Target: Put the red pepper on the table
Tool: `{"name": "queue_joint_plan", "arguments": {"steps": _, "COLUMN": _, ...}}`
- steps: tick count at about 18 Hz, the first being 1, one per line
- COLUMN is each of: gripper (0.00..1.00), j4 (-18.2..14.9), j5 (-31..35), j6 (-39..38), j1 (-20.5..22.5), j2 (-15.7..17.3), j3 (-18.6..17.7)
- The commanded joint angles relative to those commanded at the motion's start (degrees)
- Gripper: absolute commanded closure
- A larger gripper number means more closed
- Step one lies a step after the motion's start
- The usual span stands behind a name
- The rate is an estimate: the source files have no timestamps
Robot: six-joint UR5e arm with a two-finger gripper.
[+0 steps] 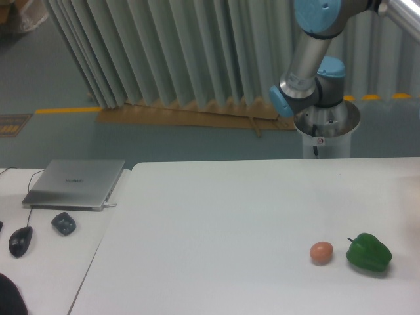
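The large white table (216, 223) fills the middle and right of the view. No red pepper shows in this frame; it is out of view. Only the arm's base (326, 128) and lower joints (308, 65) show at the top right behind the table's far edge. The arm runs out of the frame at the upper right, so the gripper is out of view.
A green pepper (369, 253) and a small brownish egg-like object (321, 252) lie near the table's front right. On the narrower white desk (46, 262) at the left are a closed grey laptop (75, 184), a black mouse (20, 240) and a small dark object (63, 223).
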Motion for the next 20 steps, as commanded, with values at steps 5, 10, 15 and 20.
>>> {"name": "queue_joint_plan", "arguments": {"steps": 5, "gripper": 0.00, "j4": 0.2, "j5": -0.1, "j6": -1.5, "j1": 0.1, "j2": -1.0, "j3": 0.4}}
{"name": "queue_joint_plan", "arguments": {"steps": 10, "gripper": 0.00, "j4": 0.3, "j5": -0.2, "j6": -1.3, "j1": 0.4, "j2": -2.2, "j3": 3.6}}
{"name": "queue_joint_plan", "arguments": {"steps": 15, "gripper": 0.00, "j4": 0.4, "j5": 2.0, "j6": -1.1, "j1": 0.4, "j2": -3.5, "j3": 4.0}}
{"name": "queue_joint_plan", "arguments": {"steps": 20, "gripper": 0.00, "j4": 0.4, "j5": 2.0, "j6": -1.4, "j1": 0.4, "j2": -3.7, "j3": 3.7}}
